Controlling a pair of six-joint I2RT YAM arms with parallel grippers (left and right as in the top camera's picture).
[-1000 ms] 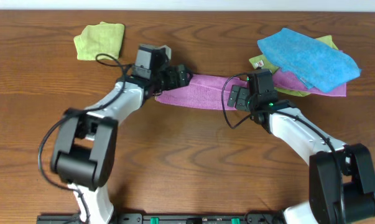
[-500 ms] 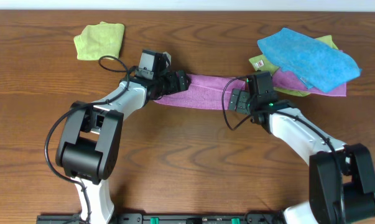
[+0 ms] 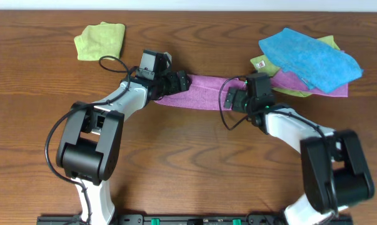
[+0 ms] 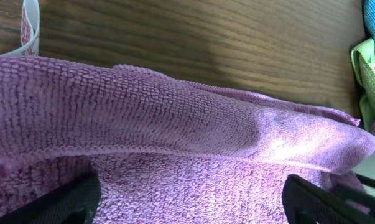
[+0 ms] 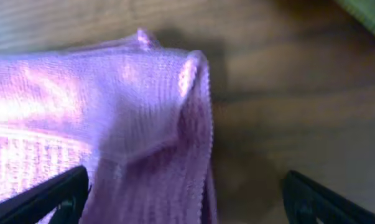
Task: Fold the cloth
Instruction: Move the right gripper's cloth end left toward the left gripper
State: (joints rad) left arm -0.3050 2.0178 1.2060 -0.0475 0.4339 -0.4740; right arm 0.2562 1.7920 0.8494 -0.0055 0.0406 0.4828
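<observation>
Cloth (image 3: 197,91): doubled into a narrow strip mid-bench, probably laid out for a second fold. Left gripper (image 3: 179,81) and right gripper (image 3: 234,99): spread wide, straddling opposite ends, nothing pinched. White tag (image 4: 30,28) at cloth corner: red print, unreadable. Blue cloth (image 3: 310,56) heaped beyond right gripper.

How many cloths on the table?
5: light green cloth top left; magenta cloth centre; at right, blue cloth over yellow-green cloth and purple cloth. More may hide beneath.
</observation>
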